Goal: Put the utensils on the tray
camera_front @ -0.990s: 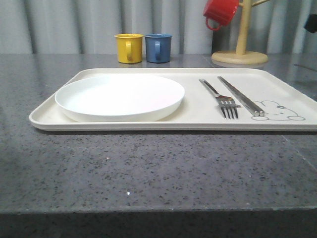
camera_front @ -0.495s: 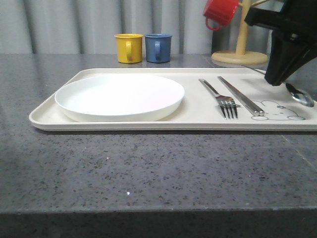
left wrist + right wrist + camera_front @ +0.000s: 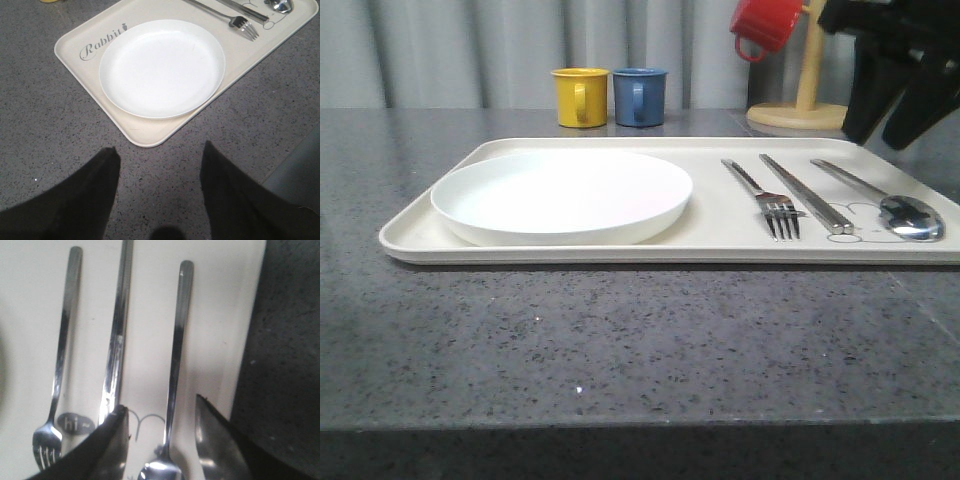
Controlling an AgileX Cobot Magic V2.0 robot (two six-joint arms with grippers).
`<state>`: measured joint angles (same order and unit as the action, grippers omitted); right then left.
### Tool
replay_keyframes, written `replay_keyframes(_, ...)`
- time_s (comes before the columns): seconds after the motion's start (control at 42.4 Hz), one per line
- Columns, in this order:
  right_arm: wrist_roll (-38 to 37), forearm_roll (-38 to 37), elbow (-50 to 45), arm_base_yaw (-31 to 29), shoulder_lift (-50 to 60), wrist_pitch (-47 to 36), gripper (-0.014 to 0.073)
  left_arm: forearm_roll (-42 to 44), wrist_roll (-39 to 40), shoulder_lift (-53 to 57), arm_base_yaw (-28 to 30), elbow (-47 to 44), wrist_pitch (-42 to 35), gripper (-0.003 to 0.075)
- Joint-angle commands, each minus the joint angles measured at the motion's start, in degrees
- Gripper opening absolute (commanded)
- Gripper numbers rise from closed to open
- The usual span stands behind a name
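You cannot see the tray's (image 3: 720,225) right end; the front view's edge cuts it off. The spoon (image 3: 910,216) covers much of the rabbit drawing (image 3: 865,222). In the right wrist view, the right gripper's (image 3: 160,440) fingers (image 3: 105,445) hide the chopsticks' (image 3: 116,330) near tips and flank the spoon bowl.

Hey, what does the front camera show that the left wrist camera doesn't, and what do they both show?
Front view alone: the blue mug, the red mug hanging on a wooden stand, and the open right gripper above the metal spoon.

Left wrist view alone: the "Rabbit" script and the open left gripper over the grey counter.

Both: the yellow mug, cream rectangular tray, round white plate, silver fork, metal spoon and flat metal chopsticks.
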<state>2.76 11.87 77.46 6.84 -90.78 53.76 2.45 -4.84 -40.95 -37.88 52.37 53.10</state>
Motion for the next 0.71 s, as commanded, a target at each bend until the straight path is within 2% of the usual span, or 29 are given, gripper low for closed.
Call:
replay_keyframes(0.0,1.9,-4.0,1.8,2.1,7.2,1.7,0.0351,0.0,0.6,0.1,-0.5,1.5,-4.0,0.0368)
replay_keyframes(0.118,1.8,-10.2,-0.3,7.2,13.6,4.5,0.033,0.0,0.6,0.1,-0.5,1.5,-4.0,0.0368)
replay_keyframes(0.306,0.5,-10.5,-8.0,12.8,24.8,5.4,0.0326,0.0,0.6,0.1,-0.5,1.5,-4.0,0.0368)
replay_keyframes(0.683,-0.1,-10.1,-25.4,13.1,51.2,2.6,0.0326,0.0,0.6,0.1,-0.5,1.5,-4.0,0.0368)
